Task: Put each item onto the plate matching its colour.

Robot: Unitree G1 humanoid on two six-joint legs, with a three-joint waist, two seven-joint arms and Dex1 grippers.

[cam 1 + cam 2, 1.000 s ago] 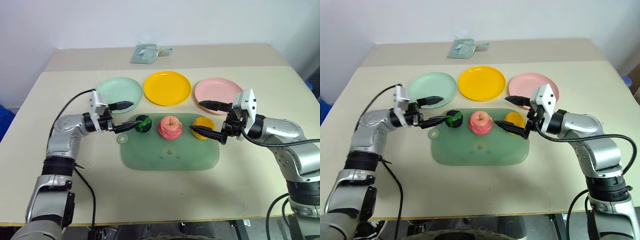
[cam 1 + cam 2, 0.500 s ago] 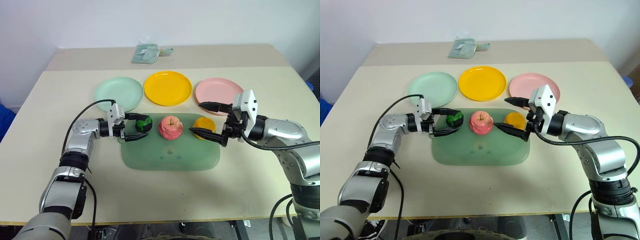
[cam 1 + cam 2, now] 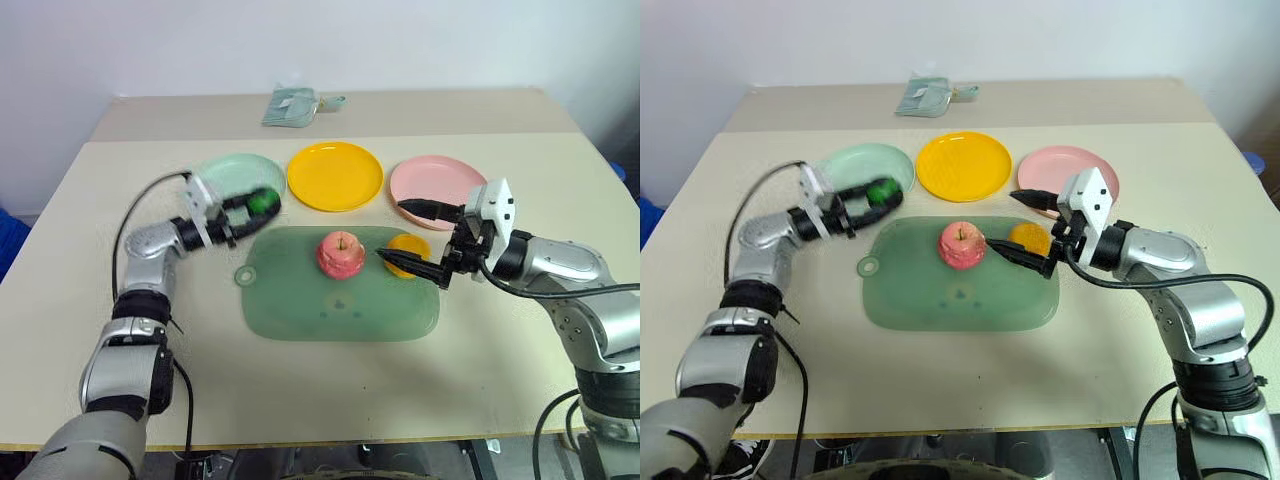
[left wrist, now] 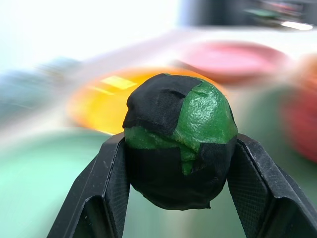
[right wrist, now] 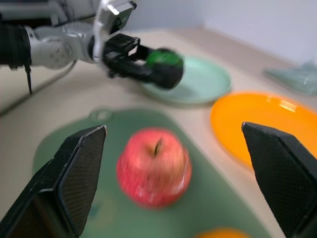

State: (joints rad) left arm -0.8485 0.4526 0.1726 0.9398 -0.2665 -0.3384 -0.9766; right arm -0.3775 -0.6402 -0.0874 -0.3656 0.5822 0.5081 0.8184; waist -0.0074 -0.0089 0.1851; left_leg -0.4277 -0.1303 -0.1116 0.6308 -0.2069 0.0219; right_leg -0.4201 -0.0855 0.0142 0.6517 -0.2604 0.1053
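Left gripper (image 4: pixel 179 163) clamps the vegetable (image 4: pixel 179 139) tight between both fingers (image 4: pixel 106 183); right gripper (image 3: pixel 412 237) gapes wide, empty, orange (image 3: pixel 409 245) sitting on the board below its fingers.

Both arms are silver-grey metal segments with black joint bands, a thin black cable looping free along each. Left gripper (image 3: pixel 250 205): white wrist block, two black fingers with ribbed, textured inner faces. Right gripper (image 3: pixel 412 238): angular white wrist housing, same black wedge-shaped fingers.
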